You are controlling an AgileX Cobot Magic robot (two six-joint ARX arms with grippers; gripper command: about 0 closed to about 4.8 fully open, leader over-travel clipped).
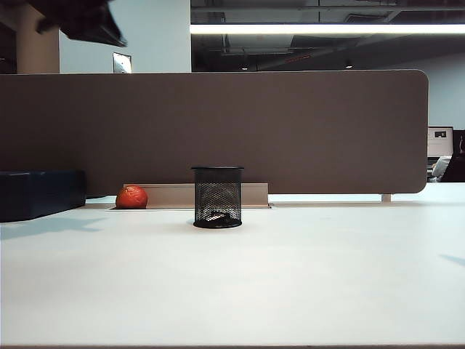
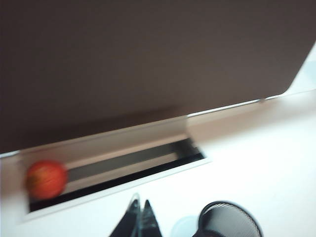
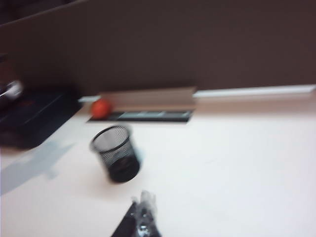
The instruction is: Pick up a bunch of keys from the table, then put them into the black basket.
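Note:
The black basket (image 1: 217, 197) stands upright on the white table (image 1: 240, 283), just in front of the brown partition. Through its mesh I see a small dark cluster, the bunch of keys (image 1: 218, 217), lying on its bottom. My left gripper (image 2: 139, 203) is shut and empty, raised above the table well away from the black basket (image 2: 230, 220). A dark part of the left arm (image 1: 87, 22) shows high at the left. My right gripper (image 3: 146, 198) is blurred and shut, hovering over the table short of the black basket (image 3: 116, 153). It does not show in the exterior view.
A red-orange ball (image 1: 131, 197) rests at the left end of the cable slot (image 1: 196, 195) along the partition (image 1: 218, 131). A large dark blue box (image 1: 40, 194) sits at the far left of the table.

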